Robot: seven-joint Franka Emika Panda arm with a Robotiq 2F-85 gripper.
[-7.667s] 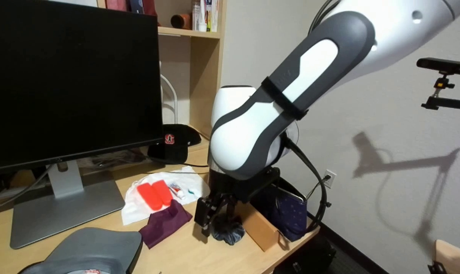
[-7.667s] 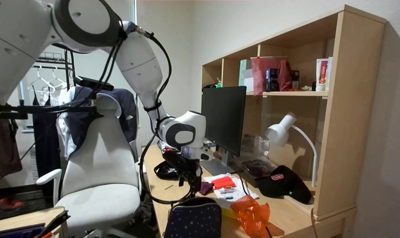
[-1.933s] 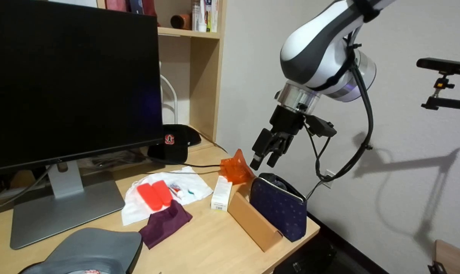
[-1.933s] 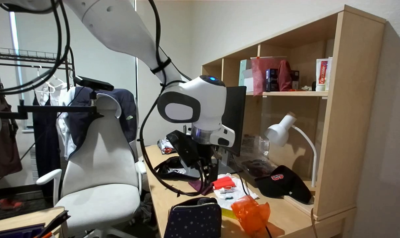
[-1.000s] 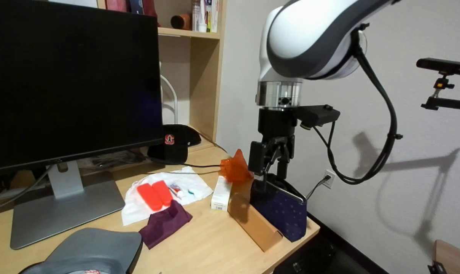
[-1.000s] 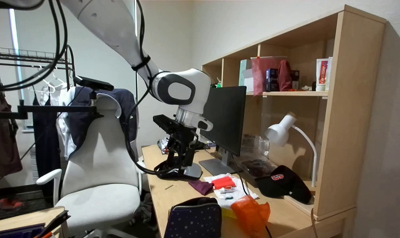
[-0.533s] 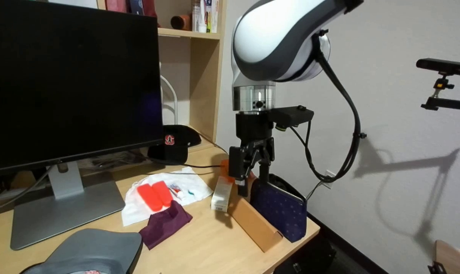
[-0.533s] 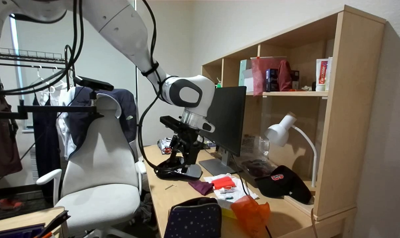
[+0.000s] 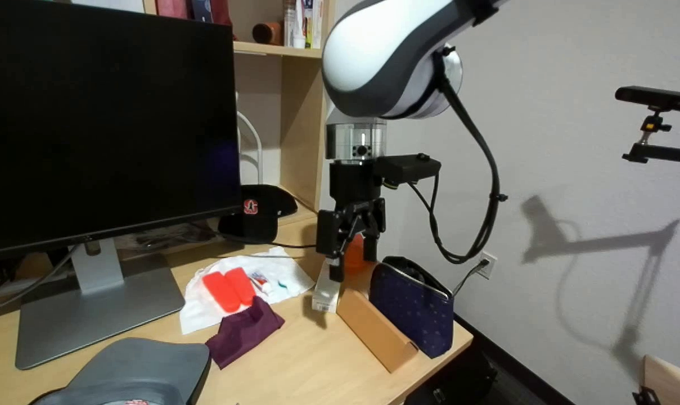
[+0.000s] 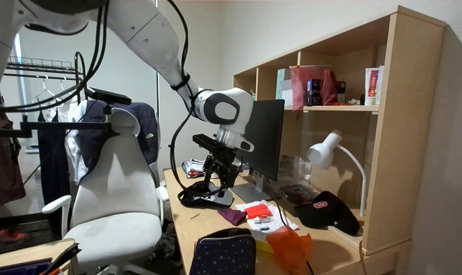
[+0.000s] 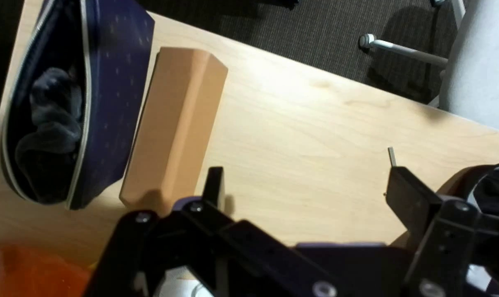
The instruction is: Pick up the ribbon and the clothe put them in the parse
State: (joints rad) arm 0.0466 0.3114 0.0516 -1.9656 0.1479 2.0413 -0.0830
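Note:
The purse [image 9: 413,315], dark navy with small stars, stands unzipped at the desk's edge; it also shows in an exterior view [image 10: 225,254] and the wrist view [image 11: 115,88]. The ribbon [image 11: 57,119], a dark grey coil, lies inside the purse's opening in the wrist view. The cloth [image 9: 244,332], dark purple, lies flat on the desk and shows in an exterior view [image 10: 232,216]; it is out of sight in the wrist view. My gripper [image 9: 353,261] is open and empty above the desk, beside the purse; its spread fingers show in the wrist view [image 11: 307,183].
A tan box [image 9: 376,332] stands against the purse, with a white box [image 9: 324,292] and an orange plastic bag [image 10: 290,248] near it. Red packets [image 9: 229,288] lie on a white cloth [image 9: 196,312]. A grey cap [image 9: 143,363] and the monitor [image 9: 109,129] are near the purple cloth.
Several seconds ago my gripper was low on the desk at the ribbon; now the ribbon is in the purse. In the last second the open gripper has moved away from above the purse.

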